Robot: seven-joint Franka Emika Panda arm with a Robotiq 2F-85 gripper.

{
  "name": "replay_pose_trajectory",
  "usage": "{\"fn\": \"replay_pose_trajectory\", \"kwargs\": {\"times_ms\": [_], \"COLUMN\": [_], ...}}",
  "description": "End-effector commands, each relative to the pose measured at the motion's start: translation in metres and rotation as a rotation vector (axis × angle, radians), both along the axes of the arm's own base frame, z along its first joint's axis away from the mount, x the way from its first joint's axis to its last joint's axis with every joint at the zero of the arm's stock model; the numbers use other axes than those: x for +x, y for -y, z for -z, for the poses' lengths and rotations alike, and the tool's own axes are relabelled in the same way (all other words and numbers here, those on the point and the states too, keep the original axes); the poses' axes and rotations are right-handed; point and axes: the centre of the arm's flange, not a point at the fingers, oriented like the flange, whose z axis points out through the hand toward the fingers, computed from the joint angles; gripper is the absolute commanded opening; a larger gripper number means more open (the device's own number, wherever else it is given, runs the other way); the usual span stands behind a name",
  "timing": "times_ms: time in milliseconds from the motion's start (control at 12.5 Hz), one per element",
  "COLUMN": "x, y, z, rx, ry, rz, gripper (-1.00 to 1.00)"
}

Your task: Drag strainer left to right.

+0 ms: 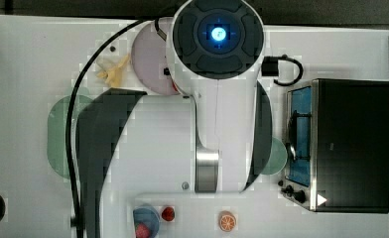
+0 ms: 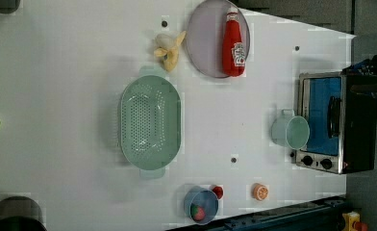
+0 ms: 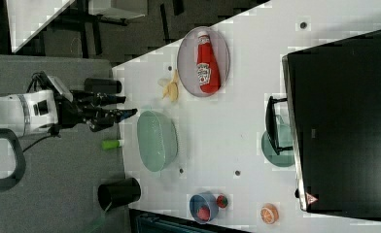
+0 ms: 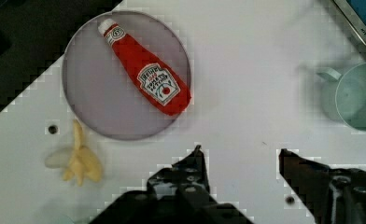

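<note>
The strainer (image 2: 150, 122) is a pale green oval bowl full of tiny holes, and it sits on the white table (image 2: 56, 72) a little left of the middle of the left view. Nothing is touching it. In the right view the strainer (image 3: 157, 141) is near the table's left edge, and the gripper (image 3: 125, 114) hangs in the air just to the upper left of it, not touching it. The two black fingers (image 4: 193, 170) are spread apart, with bare white table showing between them in the wrist view, and they hold nothing. Above the strainer in the left view lies a peeled banana (image 2: 169, 48), and next to that is a grey-purple plate (image 2: 203, 43) with a red ketchup bottle (image 2: 233, 43) lying on it. A small green mug (image 2: 292, 131) stands on the left view's right, just beside a toy oven (image 2: 338, 122) with a blue door. Near the bottom of the left view are a blue bowl (image 2: 201, 204) with red fruit in it, a small red fruit (image 2: 218, 191) touching the bowl, and an orange slice (image 2: 260, 191) farther right. In the top view the big white arm (image 1: 217, 74) covers the middle of the table.
</note>
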Motion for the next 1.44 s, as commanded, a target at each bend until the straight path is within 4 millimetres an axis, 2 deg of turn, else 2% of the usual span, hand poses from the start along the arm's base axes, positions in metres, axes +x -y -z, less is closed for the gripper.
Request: {"fn": "replay_pose_trajectory", "kwargs": {"times_ms": [80, 240, 400, 640, 960, 1200, 1440], "x": [-0.166, -0.166, -0.162, -0.152, -0.138, -0.131, -0.124], "y": [0.034, 0.035, 0.012, -0.062, -0.172, -0.253, -0.312], "z": [-0.085, -0.085, -0.082, -0.063, -0.016, 0.041, 0.105], "rx": [-0.014, -0.012, 0.019, 0.030, -0.031, -0.025, 0.019], "ry": [-0.007, -0.009, -0.011, -0.051, -0.045, -0.038, -0.061], "rz": [0.237, 0.243, 0.204, 0.114, 0.232, 0.368, 0.533], "gripper": [0.59, 1.00, 1.00, 1.00, 1.00, 1.00, 1.00]}}
